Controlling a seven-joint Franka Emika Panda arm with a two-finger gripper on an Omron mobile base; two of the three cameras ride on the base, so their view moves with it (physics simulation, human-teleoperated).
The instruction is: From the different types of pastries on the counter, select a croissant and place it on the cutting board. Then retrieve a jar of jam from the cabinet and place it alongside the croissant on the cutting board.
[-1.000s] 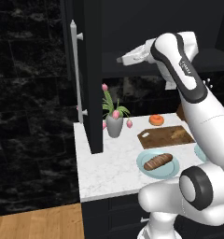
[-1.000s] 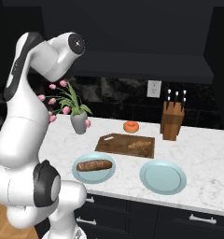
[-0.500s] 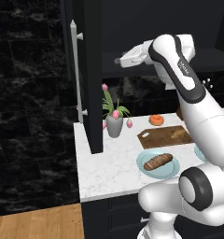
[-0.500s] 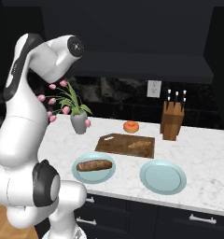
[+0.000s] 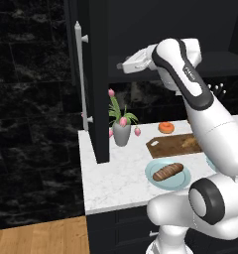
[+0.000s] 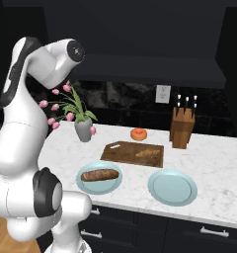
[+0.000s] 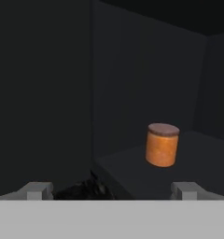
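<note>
In the hand view the jar of jam [image 7: 162,144], orange-red with a dark lid, stands upright on a dark shelf inside the cabinet. It is ahead of my open gripper [image 7: 111,191] and a little to its right, with nothing between the fingertips [image 7: 37,190]. From the left base view the gripper [image 5: 121,65] is raised high beside the cabinet's open black door [image 5: 98,74] with its silver bar handle [image 5: 81,74]. The golden-tan croissant [image 5: 190,143] [image 6: 149,153] lies on the dark wooden cutting board [image 5: 163,146] [image 6: 123,150] on the counter [image 5: 116,173] [image 6: 214,158].
An orange doughnut [image 5: 166,127] [image 6: 138,133] sits behind the board. A long brown loaf [image 5: 168,171] [image 6: 99,174] rests on a teal plate, with a bare teal plate [image 6: 172,187] beside it. A vase of tulips [image 5: 122,130] [image 6: 83,128] and a knife block [image 6: 182,128] stand at the back.
The hand has edged slightly left toward the open cabinet. Its jaws have stayed open, and nothing on the counter has moved.
</note>
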